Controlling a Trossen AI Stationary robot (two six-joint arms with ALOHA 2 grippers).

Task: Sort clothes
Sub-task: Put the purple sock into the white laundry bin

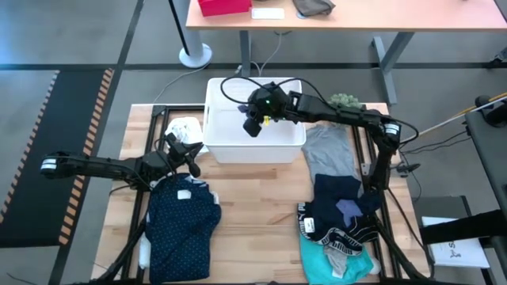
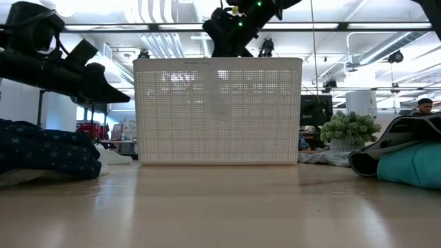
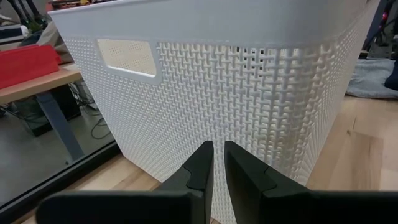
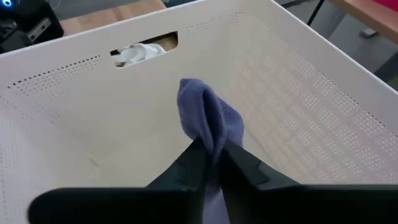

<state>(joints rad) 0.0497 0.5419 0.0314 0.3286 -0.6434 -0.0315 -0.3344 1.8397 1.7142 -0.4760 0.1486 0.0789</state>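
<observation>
My right gripper [image 1: 253,124] is over the white slatted basket [image 1: 295,142], shut on a small lavender-blue cloth [image 4: 202,115] that reaches down into the basket. My left gripper [image 1: 192,163] is empty with its fingers nearly together. It hovers by the basket's near left corner and faces the basket's wall [image 3: 249,93]. The navy dotted shirt [image 1: 182,226] lies at the near left. The small white cloth [image 1: 184,127] lies left of the basket. The grey tee [image 1: 329,149], the dark navy pieces [image 1: 341,204] and the turquoise piece [image 1: 333,263] lie on the right. My right gripper pinches the lavender-blue cloth between its two fingers at one bunched end [image 4: 212,147]. The fingers come from above, over the basket's rim. The rest of the cloth hangs past the fingertips inside the basket, folded and slack. I cannot tell whether its free end [image 4: 191,92] touches the basket's floor.
A leafy green potted plant sits behind the grey tee, right of the basket. Bare wooden table top [image 1: 261,214] lies between the two clothes piles. A desk [image 1: 356,16] stands beyond the table's far edge.
</observation>
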